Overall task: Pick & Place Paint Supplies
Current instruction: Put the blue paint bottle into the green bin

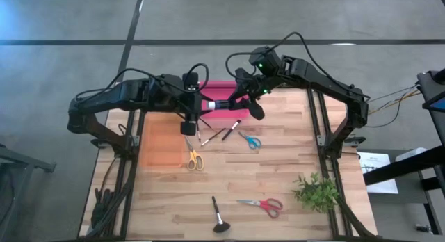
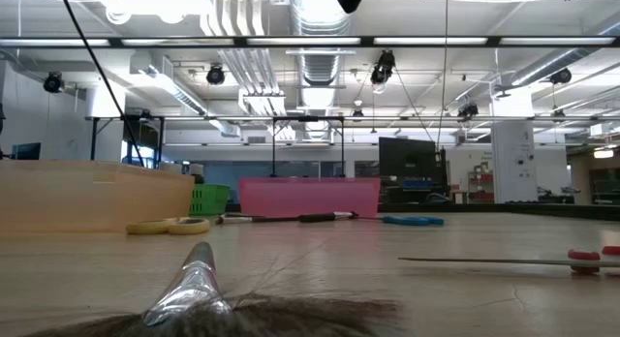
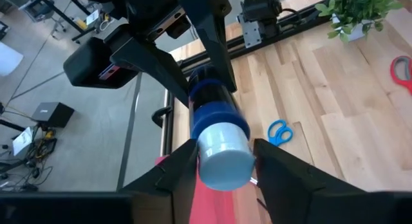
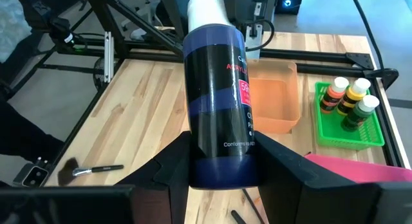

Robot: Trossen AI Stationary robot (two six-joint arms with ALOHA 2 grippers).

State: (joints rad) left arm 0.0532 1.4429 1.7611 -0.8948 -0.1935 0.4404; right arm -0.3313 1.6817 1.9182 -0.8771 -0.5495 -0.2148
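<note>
Paint bottle (image 1: 215,104) held in the air between your two grippers, over the pink bin (image 1: 221,114) at the table's far edge.

High view: your right gripper (image 1: 240,97) clamps the bottle's base; your left gripper (image 1: 198,104) meets its white cap. On the table lie yellow scissors (image 1: 194,159), blue scissors (image 1: 249,140), red scissors (image 1: 263,204) and a brush (image 1: 219,218).
Low view: neither gripper shows; brush bristles (image 2: 242,313) fill the foreground.
Left wrist view: your left fingers (image 3: 168,176) flank the cap (image 3: 224,154) narrowly; whether they press it, you cannot tell.
Right wrist view: your right fingers (image 4: 174,166) grip the dark blue bottle; three more bottles (image 4: 349,98) stand in a green basket (image 4: 373,134) beside an orange bin (image 4: 293,95).
</note>
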